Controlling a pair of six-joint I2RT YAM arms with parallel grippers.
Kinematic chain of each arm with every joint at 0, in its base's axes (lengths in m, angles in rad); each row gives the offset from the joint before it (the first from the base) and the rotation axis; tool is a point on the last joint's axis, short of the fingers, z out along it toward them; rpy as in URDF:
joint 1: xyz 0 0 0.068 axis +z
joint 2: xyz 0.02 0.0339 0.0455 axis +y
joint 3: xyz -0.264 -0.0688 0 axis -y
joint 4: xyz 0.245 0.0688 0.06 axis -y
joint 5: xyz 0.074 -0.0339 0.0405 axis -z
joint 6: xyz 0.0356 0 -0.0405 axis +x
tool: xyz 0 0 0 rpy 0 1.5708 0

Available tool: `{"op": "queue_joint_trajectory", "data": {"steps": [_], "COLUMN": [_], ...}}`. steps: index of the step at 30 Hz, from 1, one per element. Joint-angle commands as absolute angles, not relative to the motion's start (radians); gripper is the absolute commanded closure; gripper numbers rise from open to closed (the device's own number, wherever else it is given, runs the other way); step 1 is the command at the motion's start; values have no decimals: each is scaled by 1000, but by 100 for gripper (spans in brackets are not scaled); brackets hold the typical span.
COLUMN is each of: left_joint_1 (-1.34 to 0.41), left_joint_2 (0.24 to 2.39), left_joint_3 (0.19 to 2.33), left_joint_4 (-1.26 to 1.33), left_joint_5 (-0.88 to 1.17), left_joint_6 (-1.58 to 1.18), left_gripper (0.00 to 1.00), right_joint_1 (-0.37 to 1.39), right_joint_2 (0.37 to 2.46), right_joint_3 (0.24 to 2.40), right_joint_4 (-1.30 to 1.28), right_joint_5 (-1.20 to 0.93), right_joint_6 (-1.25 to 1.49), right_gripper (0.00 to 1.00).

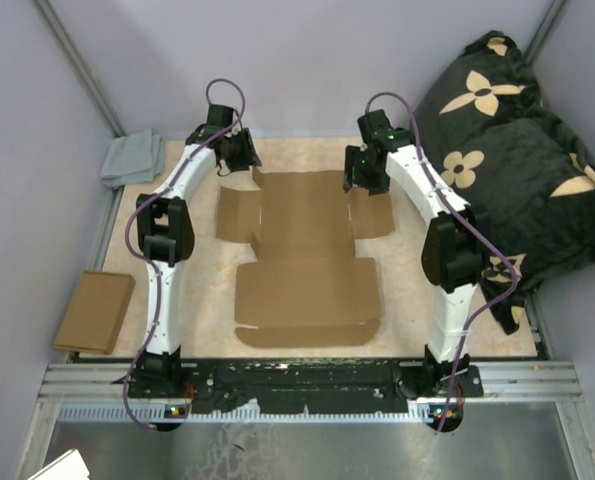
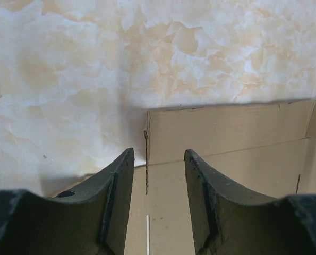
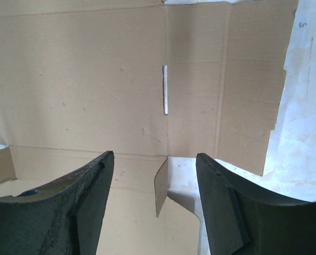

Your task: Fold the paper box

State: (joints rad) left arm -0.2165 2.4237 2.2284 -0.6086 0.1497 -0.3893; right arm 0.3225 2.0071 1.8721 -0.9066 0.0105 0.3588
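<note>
- The paper box (image 1: 302,255) lies opened out and mostly flat at the middle of the marble-patterned bench (image 1: 407,290). Its wide panel with the rounded front flap is toward 6 o'clock, and its side flaps spread toward 9 and 3 o'clock.
- The left claw (image 1: 239,152) hangs over the box's corner at about 11 o'clock. Its fingers stand apart with nothing between them.
- In the left wrist view, the left claw (image 2: 159,154) has one finger on either side of a cut edge in the cardboard. Bare bench (image 2: 67,64) shows beyond it toward 12 o'clock. Whether the fingertips touch the cardboard cannot be told.
- The right claw (image 1: 362,178) is above the box's flap at about 1 o'clock. It is spread wide and holds nothing.
- In the right wrist view, the right claw (image 3: 153,156) looks down on brown panels with a narrow slit (image 3: 165,89) and a small raised tab between the fingers.
- A grey cloth (image 1: 132,158) lies crumpled at the bench's 10 o'clock corner, near the left arm.
- A smaller cardboard rectangle (image 1: 95,312) lies at 8 o'clock, apart from the box.
- A black cushion (image 1: 517,160) with beige flower shapes fills the 2 o'clock side.
</note>
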Motion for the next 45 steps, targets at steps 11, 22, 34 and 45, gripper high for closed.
{"op": "queue_joint_trajectory", "data": {"steps": [11,22,34,45], "left_joint_1": [-222,-222,-224,-241], "left_joint_2": [2491,2441,1992,1781], "left_joint_3": [2216,2138,1540,1331], "left_joint_4": [-538,-434,123,347], "left_joint_5": [150,204,343,447], "left_joint_6": [-377,-333,-312,-239], "left_gripper": [60,100,100,100], "right_joint_1": [294,268,212,185], "right_joint_2": [1954,2033,2136,2056], "right_joint_3": [1895,2009,2286,2231], "right_joint_4": [-932,-985,-1124,-1153], "right_joint_5": [-6,-31,-51,-170], "right_joint_6": [360,332,267,200], "right_gripper": [36,36,35,35]}}
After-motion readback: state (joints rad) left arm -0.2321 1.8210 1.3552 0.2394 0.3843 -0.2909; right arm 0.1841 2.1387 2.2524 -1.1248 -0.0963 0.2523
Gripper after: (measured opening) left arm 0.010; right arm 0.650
